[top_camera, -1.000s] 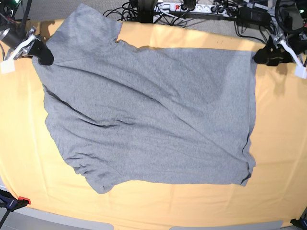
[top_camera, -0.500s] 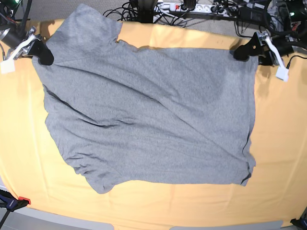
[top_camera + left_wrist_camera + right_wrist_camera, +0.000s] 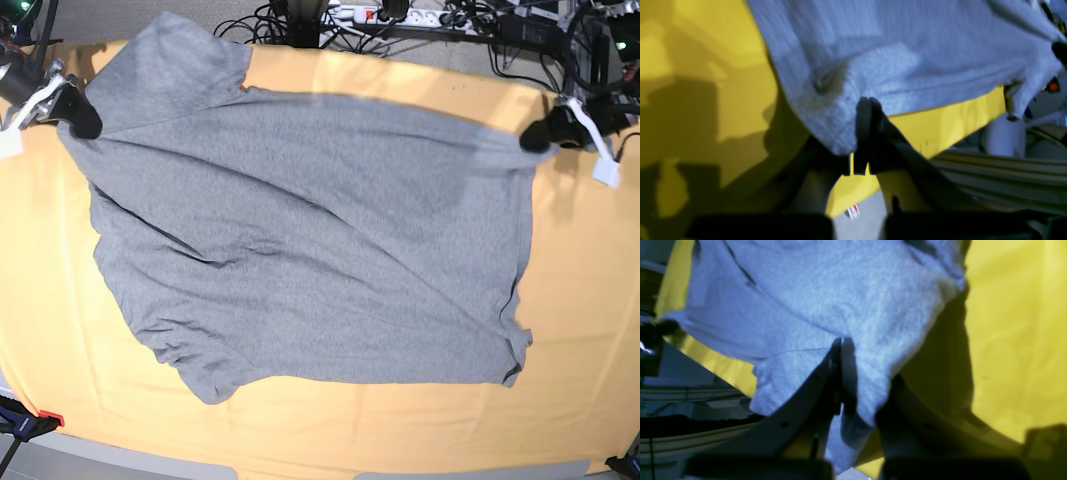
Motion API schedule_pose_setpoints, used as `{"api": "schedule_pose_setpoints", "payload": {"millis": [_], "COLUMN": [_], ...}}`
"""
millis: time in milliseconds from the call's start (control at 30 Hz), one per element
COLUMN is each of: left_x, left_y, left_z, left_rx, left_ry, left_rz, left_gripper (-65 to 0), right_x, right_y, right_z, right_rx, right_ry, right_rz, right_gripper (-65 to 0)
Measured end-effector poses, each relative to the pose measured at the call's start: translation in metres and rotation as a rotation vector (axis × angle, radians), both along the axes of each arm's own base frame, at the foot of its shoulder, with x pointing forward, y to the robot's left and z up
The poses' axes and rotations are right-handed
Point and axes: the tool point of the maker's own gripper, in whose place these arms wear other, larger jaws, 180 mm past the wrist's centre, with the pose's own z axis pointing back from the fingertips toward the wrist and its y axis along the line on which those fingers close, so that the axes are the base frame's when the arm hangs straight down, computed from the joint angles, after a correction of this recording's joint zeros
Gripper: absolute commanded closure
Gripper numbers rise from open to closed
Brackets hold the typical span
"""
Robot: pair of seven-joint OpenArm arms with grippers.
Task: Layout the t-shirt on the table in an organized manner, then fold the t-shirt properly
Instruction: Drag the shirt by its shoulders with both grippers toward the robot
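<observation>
I find the t-shirt point(image 3: 310, 240) spread plain side up across the table point(image 3: 580, 330), skewed, with its far edge lifted between the two arms. The left gripper point(image 3: 864, 101) has its jaws pressed together on a far corner of the cloth, and the wrist view shows grey fabric bunched and hanging over the pinch. The right gripper point(image 3: 841, 343) is likewise clamped on fabric near the sleeve at the opposite far corner. I see no lettering in any view, so I judge it to be on the underside.

I judge the fabric to be light, soft and limp: it sags between holds, wrinkles along the near-left hem, and will drag on the table cloth rather than slide cleanly. It carries no shape of its own, so holds belong at corners and seams, where layers are thicker and less likely to slip. A pull on one corner alone would skew it further.
</observation>
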Motion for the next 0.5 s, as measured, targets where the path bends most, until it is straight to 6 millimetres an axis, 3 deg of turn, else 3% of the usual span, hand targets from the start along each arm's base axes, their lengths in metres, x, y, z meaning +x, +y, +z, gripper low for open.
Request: {"api": "schedule_pose_setpoints", "payload": {"millis": [133,267,500], "left_x": [0.002,0.0,0.003], "left_y": [0.017,0.02,0.028], "left_z": [0.011,0.017,0.031], "left_rx": [0.053,0.063,0.089], "left_ry": [-0.004,0.006,-0.003], "left_rz": [-0.006,-0.036,-0.069], "left_gripper": [0.0,0.0,0.0], "right_x": [0.0,-0.005,-0.029], "right_y": [0.0,0.0,0.002], "right_z": [0.0,-0.001,-0.008], "right_rx": [-0.001,0.004,-0.003], "right_ry": [0.001,0.012,0.075], "right_rz": [0.001,0.002,0.019], "right_gripper": [0.0,0.0,0.0]}}
